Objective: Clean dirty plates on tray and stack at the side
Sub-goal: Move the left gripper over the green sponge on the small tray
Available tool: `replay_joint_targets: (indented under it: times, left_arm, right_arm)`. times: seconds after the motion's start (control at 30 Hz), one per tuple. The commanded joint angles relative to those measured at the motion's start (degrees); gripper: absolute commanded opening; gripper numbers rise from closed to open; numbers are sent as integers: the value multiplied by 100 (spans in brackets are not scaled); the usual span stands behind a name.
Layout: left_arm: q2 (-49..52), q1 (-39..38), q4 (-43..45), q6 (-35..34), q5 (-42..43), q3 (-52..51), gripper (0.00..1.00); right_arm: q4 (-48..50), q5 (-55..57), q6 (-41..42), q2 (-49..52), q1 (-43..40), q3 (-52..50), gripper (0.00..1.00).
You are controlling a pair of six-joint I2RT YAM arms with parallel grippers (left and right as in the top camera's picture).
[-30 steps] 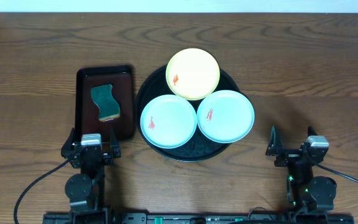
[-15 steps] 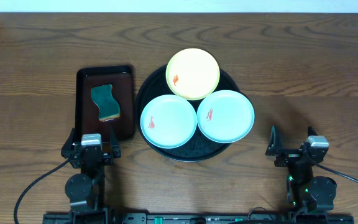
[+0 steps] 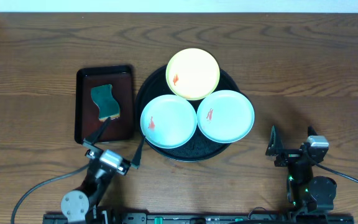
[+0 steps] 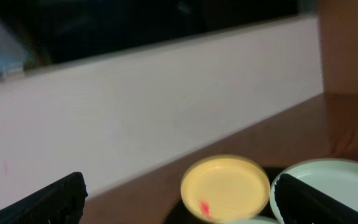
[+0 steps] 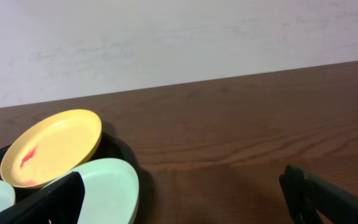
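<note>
Three plates lie on the round black tray [image 3: 190, 152]: a pale yellow plate [image 3: 193, 73] at the back, a mint plate [image 3: 168, 121] at front left and a mint plate [image 3: 225, 116] at front right. Each has a small red-orange smear. My left gripper [image 3: 115, 148] is open and empty, angled toward the tray's front left edge. Its wrist view shows the yellow plate [image 4: 225, 186] and a mint plate [image 4: 331, 180] between its fingers [image 4: 179, 208]. My right gripper [image 3: 291, 142] is open and empty at the front right, apart from the tray. Its wrist view [image 5: 185, 205] shows the yellow plate [image 5: 51, 146] and a mint plate [image 5: 107, 186].
A rectangular reddish-brown tray [image 3: 82, 106] stands left of the black tray and holds a green sponge [image 3: 105, 102]. The left gripper's left finger reaches over this tray's front edge. Bare wooden table lies right of the black tray and along the back.
My left gripper has risen and turned to the right, toward the black tray. The right gripper and the plates have not moved.
</note>
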Motion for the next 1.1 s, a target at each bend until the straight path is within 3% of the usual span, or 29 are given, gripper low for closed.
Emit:
replay_joint_targets:
  times: [0.0,0.17,0.43,0.5,0.7,0.8,0.87,1.07]
  left_arm:
    - [-9,20,184,-85,249,199,97]
    - [623,31,-664,-87,-809,1108,97]
    - [4280,31,-4325,612,-1504,4629,97]
    - [5066,28,-4896,597,-1495,5381,97]
    - [6524,31,-5563,442,-1574,6448,97]
    - [7051,31,-5971,-365,-2352,6964,97]
    - [7396,31,-6223,-483,-2717,7300,97]
    - [8015,28,-5930,-481,-3005,7447,97]
  right_arm:
    - [-24,59,-46,-31,-55,-9,99]
    - [-24,57,-46,-31,-55,-9,99]
    - [-24,57,-46,-31,-55,-9,99]
    - [-24,57,-46,-31,-55,-9,99]
    - [-24,57,-46,-31,-55,-9,99]
    - [-24,57,-46,-31,-55,-9,99]
    - [-24,57,-46,-31,-55,-9,99]
    - [-24,59,-46,-31,-55,-9,99]
